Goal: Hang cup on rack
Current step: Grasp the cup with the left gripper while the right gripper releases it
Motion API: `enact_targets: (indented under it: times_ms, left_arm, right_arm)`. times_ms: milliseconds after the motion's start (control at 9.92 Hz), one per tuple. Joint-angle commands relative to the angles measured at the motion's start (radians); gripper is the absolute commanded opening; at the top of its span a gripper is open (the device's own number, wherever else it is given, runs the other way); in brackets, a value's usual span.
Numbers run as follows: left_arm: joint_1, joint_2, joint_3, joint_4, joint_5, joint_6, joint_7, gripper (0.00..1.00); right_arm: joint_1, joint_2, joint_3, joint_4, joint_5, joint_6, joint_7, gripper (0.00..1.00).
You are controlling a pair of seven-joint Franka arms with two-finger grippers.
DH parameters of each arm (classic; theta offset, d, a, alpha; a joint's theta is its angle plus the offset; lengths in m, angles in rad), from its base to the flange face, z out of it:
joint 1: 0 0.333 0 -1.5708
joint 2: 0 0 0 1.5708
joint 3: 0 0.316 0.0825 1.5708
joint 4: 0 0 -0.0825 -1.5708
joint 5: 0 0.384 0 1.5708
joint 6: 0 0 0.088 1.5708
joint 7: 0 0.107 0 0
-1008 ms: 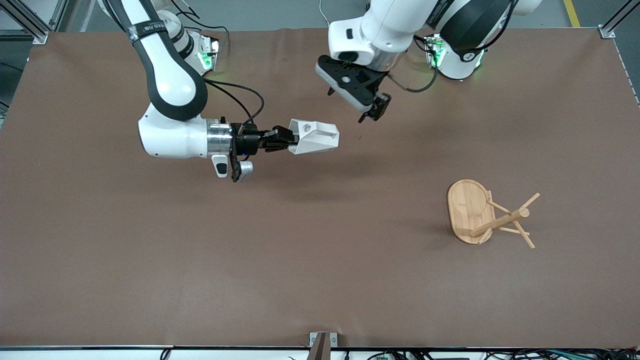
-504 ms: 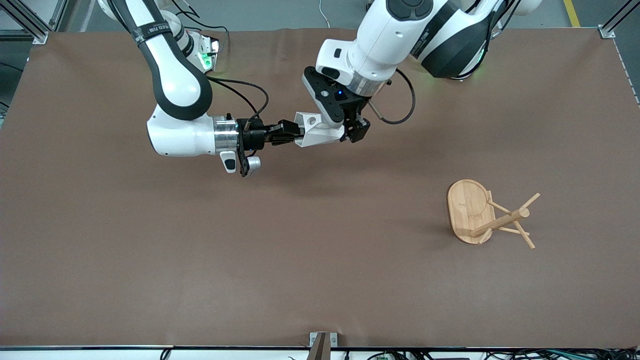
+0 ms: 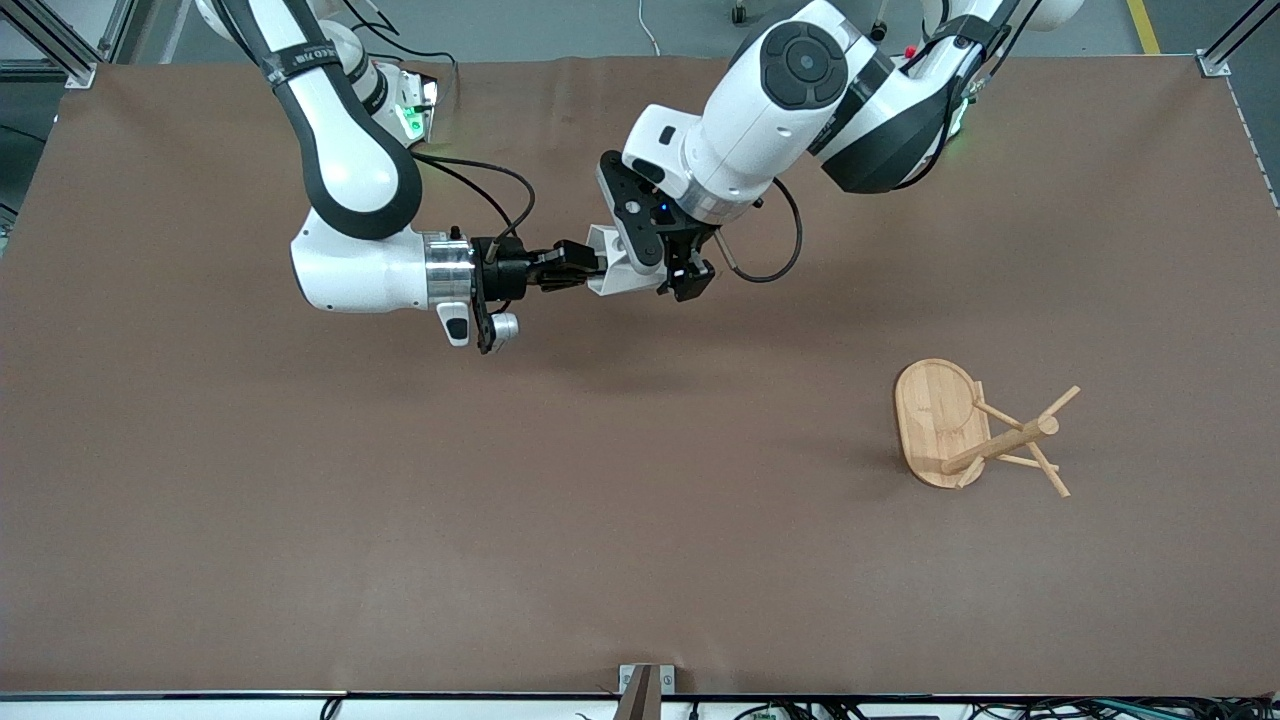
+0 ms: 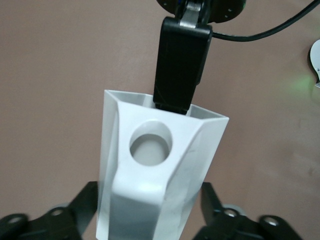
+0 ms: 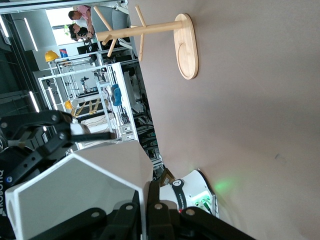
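Note:
The white faceted cup [image 3: 618, 273] hangs in the air over the middle of the brown table, lying sideways. My right gripper [image 3: 592, 264] is shut on its rim wall, one finger inside the mouth and one outside [image 5: 147, 200]. The left wrist view shows that finger [image 4: 180, 65] entering the cup [image 4: 155, 175]; the handle and its round hole face the camera. My left gripper [image 3: 668, 272] is open and straddles the cup's base end, one finger [image 4: 85, 200] on each side. The bamboo rack [image 3: 985, 432] stands upright toward the left arm's end, also seen in the right wrist view [image 5: 150, 30].
The brown table mat [image 3: 640, 540] spreads wide between the arms and the front edge. A small metal bracket [image 3: 645, 685] sits at the front edge. A black cable [image 3: 500, 185] loops off the right wrist.
My left arm has swung down from over the table's back part onto the cup, its fingers now on either side of it. My right gripper has kept hold, shifting the cup slightly.

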Motion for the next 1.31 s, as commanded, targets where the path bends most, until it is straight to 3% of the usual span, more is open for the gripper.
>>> enact_targets:
  times_ms: [0,101,303,403,504,605,908,1210]
  left_arm:
    - [0.004,0.037,-0.004,-0.023,-0.016,0.011,0.031,0.13]
    - [0.007,0.035,-0.005,-0.025,-0.016,0.008,0.026,0.01]
    - [0.014,0.024,-0.004,-0.023,-0.016,-0.004,0.017,0.0]
    - [0.03,0.017,-0.004,-0.023,-0.016,-0.004,0.017,0.0]
    - [0.039,0.011,-0.004,-0.022,-0.016,-0.004,0.014,0.0]
    - [0.056,0.001,-0.004,-0.022,-0.016,-0.006,-0.001,0.0]
    - [0.082,-0.008,0.0,-0.022,-0.009,-0.01,-0.029,0.0]
    - [0.183,-0.035,0.003,-0.023,-0.002,-0.031,-0.114,0.0]
  right_arm:
    - [0.008,-0.064,0.003,-0.019,0.036,-0.027,0.028,0.01]
    - [0.008,-0.069,0.003,-0.019,0.036,-0.029,0.03,0.01]
    - [0.008,-0.07,0.003,-0.016,0.036,-0.029,0.077,0.05]
    - [0.009,-0.07,0.001,-0.015,0.029,-0.029,0.109,0.71]
    - [0.009,-0.075,0.0,-0.016,0.019,-0.022,0.117,1.0]
    - [-0.003,-0.073,-0.005,-0.016,-0.013,-0.019,0.117,1.0]
    - [-0.102,-0.092,-0.025,0.01,-0.279,-0.021,0.247,1.0]
    - [-0.233,-0.154,-0.023,0.07,-0.809,-0.024,0.58,1.0]
